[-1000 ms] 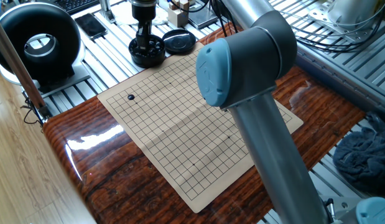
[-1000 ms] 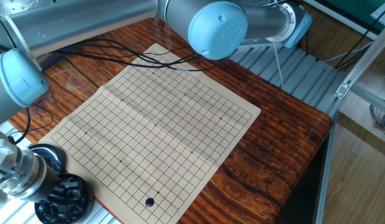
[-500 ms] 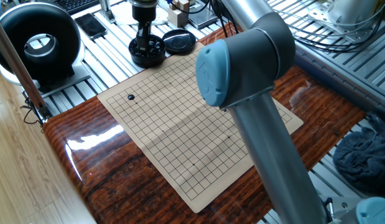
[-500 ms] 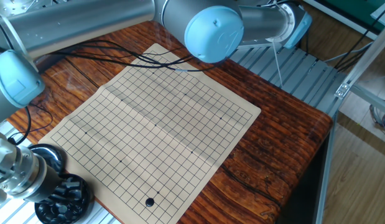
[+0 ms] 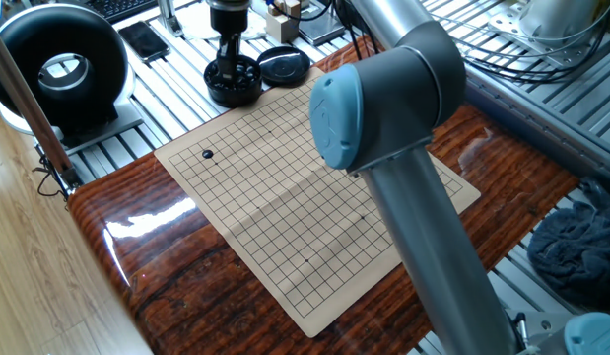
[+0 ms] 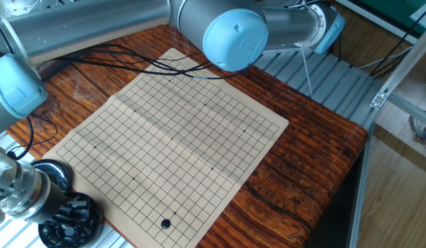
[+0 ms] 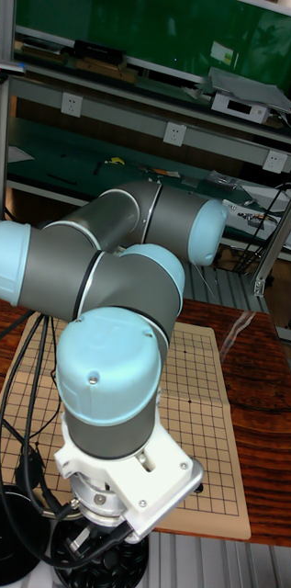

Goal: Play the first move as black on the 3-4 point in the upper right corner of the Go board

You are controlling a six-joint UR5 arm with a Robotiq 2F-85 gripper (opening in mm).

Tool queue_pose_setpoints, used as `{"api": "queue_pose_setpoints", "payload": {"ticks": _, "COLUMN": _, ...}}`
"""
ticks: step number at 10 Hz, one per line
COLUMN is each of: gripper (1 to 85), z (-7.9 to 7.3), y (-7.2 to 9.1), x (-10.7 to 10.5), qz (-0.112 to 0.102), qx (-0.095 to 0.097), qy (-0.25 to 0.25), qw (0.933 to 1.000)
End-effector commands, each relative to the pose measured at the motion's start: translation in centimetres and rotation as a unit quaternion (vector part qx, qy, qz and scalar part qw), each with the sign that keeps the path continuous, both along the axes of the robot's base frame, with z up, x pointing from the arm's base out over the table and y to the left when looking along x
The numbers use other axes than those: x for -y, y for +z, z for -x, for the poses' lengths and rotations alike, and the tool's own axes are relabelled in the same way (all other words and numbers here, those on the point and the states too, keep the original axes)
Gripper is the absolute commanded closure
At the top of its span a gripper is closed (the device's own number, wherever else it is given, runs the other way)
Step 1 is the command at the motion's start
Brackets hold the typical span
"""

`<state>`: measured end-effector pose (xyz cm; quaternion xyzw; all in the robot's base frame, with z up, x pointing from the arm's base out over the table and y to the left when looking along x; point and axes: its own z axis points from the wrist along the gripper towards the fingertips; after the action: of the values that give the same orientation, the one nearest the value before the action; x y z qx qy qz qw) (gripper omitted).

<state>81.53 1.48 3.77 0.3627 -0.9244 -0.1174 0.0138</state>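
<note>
Look at the arm's blue-capped elbow joint (image 6: 235, 38) above the far edge of the Go board (image 6: 178, 131): in the other fixed view you can see it has slid a little to the left along that edge since a second ago. The blue-capped joint (image 6: 16, 83) by the board's left corner has edged leftward too. In one fixed view the big elbow (image 5: 383, 99) over the board has shifted only a touch.
</note>
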Motion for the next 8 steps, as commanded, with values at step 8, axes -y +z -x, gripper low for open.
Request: {"api": "queue_pose_setpoints", "payload": {"ticks": 8, "gripper": 63.3, "z": -0.42, "y": 1.11, "x": -0.40, "qz": -0.011, "qx": 0.004, "qy": -0.018, "qw": 0.9998}}
